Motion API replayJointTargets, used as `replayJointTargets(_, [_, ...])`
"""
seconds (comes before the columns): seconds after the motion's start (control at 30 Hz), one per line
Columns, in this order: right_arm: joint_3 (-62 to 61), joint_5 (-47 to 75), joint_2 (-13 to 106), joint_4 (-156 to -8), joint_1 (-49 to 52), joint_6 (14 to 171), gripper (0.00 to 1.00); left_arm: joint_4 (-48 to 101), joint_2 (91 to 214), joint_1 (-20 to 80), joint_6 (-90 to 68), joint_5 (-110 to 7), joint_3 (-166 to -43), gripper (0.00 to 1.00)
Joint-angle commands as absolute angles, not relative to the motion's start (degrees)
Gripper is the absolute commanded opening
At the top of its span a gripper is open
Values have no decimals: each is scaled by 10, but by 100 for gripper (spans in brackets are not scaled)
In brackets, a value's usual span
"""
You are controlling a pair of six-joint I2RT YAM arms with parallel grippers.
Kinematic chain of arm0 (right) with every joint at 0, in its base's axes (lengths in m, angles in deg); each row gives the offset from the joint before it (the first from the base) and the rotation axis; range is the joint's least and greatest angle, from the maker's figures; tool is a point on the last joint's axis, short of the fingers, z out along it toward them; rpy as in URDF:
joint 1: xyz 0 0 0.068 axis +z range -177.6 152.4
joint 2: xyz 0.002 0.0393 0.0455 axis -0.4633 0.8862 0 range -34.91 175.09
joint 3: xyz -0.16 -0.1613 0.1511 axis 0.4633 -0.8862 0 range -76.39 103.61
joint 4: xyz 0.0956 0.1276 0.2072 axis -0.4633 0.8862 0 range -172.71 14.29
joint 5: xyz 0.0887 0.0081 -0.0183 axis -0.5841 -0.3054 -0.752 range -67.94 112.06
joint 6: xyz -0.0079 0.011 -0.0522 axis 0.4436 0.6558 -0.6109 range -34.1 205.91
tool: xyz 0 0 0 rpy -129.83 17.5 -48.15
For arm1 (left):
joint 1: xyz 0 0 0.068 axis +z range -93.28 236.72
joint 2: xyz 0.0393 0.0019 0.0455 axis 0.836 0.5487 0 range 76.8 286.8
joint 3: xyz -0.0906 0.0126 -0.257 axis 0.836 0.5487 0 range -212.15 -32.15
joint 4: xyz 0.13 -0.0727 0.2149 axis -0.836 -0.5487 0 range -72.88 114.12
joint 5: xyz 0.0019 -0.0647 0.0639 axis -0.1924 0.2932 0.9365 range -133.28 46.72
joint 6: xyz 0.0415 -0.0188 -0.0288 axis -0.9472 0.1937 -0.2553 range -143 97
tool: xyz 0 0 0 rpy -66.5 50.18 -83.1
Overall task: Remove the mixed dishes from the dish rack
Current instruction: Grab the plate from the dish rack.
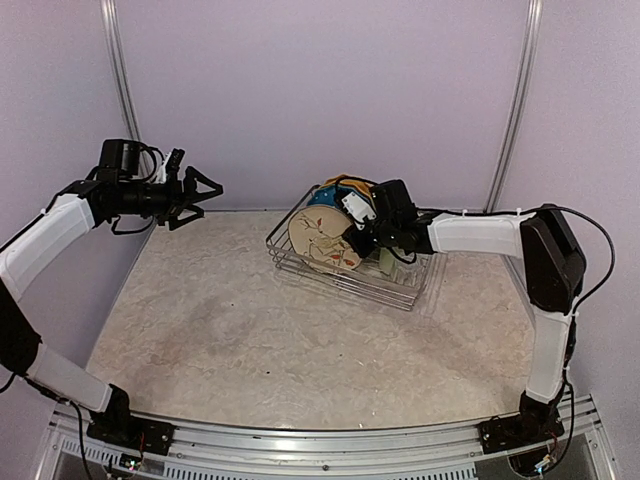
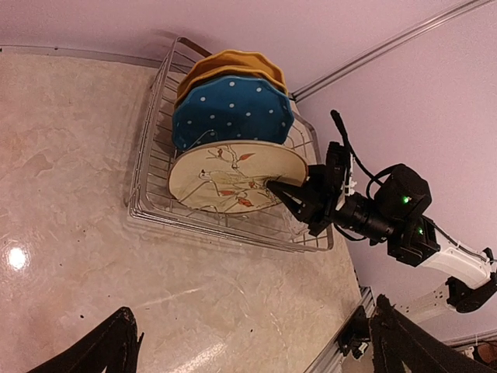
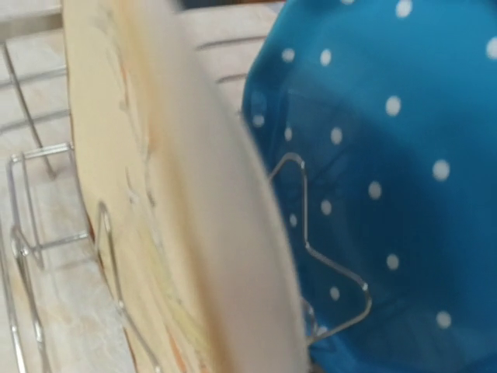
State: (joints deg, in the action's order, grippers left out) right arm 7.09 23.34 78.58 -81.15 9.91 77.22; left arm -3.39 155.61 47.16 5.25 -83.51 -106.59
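Wide marble-look worktop [image 1: 250, 330], and at its far side sits the dish rack [image 1: 405, 292], set at an angle, plates standing on edge between its prongs. There are two orange scalloped plates [image 2: 233, 62] at the back, the blue white-dotted scalloped plate [image 2: 233, 113] just in front, and the cream plate with branch drawing [image 2: 225, 175] foremost, all in the rack. Here's the danger, I'd say: that cream plate stands close against the blue one with a wire prong [image 3: 311, 249] between them. A pull off to one side could snag the rim on the wire, knock the neighbour or drag the light rack along, and a hold this near the edge could let the plate swing or slip. Now the jaws: the right gripper [image 2: 283, 190] has its jaws set narrow either side of the cream plate's right rim, touching it, but whether they're truly clamped I can't tell. The left gripper [image 1: 207, 192] hangs off to the left above the worktop, jaws spread wide, holding nothing.
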Motion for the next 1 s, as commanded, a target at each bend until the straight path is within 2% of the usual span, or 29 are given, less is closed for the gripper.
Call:
replayJointTargets(0.0, [99,188,799,-818,87,773,23,-37,1555,466,45,-842,-1078,99])
replayJointTargets(0.47, [121,200,801,-799,86,767,0,-41,1562,464,46,-835,-1080,99])
replayJointTargets(0.7, [121,222,775,-786,94,754,0,-40,1566,463,48,-834,-1079,99])
replayJointTargets(0.97, [123,320,733,-781,127,724,0,-41,1566,463,49,-831,-1079,99])
